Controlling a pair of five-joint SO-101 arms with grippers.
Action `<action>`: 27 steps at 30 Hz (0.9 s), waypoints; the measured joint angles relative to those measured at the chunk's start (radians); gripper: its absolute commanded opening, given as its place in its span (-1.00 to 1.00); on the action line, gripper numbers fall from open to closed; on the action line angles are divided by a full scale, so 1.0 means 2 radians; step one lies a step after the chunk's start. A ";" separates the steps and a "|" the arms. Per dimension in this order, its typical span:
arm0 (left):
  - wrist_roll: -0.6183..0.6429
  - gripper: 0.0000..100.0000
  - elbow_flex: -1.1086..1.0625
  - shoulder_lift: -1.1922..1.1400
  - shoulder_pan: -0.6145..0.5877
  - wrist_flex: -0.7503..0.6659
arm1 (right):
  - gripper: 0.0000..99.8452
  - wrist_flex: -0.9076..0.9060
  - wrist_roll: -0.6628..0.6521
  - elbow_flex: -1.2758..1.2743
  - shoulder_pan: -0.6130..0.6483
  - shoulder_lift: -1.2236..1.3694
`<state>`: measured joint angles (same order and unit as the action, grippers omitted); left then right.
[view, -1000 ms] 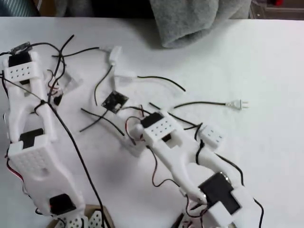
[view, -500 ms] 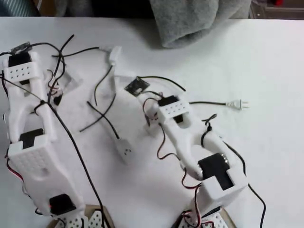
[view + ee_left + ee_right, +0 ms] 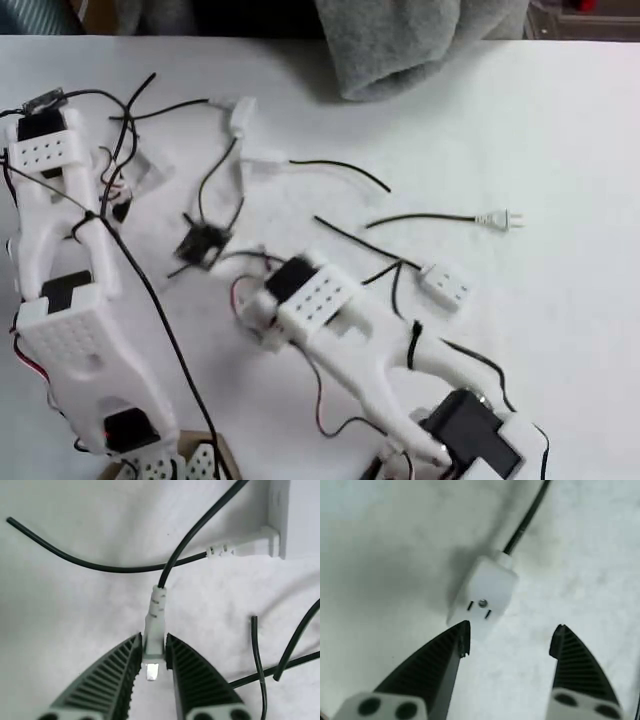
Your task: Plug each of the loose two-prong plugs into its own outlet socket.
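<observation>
My left gripper (image 3: 153, 639) is shut on a white two-prong plug (image 3: 154, 647) whose black cord (image 3: 200, 525) runs away from it. Beyond it, a second white plug (image 3: 240, 547) sits in a white outlet block (image 3: 295, 515). My right gripper (image 3: 512, 627) hangs open over a small white outlet socket (image 3: 482, 597) with a black cord; the socket lies just ahead of one finger (image 3: 445, 655). In the high view a loose plug (image 3: 497, 218) lies at the right and a white outlet block (image 3: 447, 285) lies beside the right arm (image 3: 320, 300).
Black cords (image 3: 340, 168) cross the middle of the white table (image 3: 560, 130). More white outlet pieces (image 3: 240, 115) lie toward the back. A grey cloth (image 3: 420, 40) drapes over the far edge. The left arm (image 3: 60, 250) stands along the left side.
The right arm swung toward the back and right, then came back forward and left, and now covers the small outlet socket that lay bare half a second ago. The left arm has not moved.
</observation>
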<state>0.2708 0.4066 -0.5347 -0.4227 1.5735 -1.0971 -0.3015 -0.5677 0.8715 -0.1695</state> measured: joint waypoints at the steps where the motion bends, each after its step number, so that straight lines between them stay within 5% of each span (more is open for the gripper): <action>1: 0.000 -0.95 0.000 0.000 0.000 0.000 | -0.49 0.000 0.001 0.000 0.011 0.000; 14: 0.000 -0.95 0.000 0.000 0.000 0.000 | -0.49 0.031 0.001 0.000 0.068 0.042; 27: 0.000 -0.95 0.000 0.000 0.000 0.000 | -0.49 0.030 -0.035 0.001 -0.058 0.041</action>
<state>0.2708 0.4066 -0.5347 -0.4227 1.5735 -1.0372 -0.3705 -0.5662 0.7549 -0.0867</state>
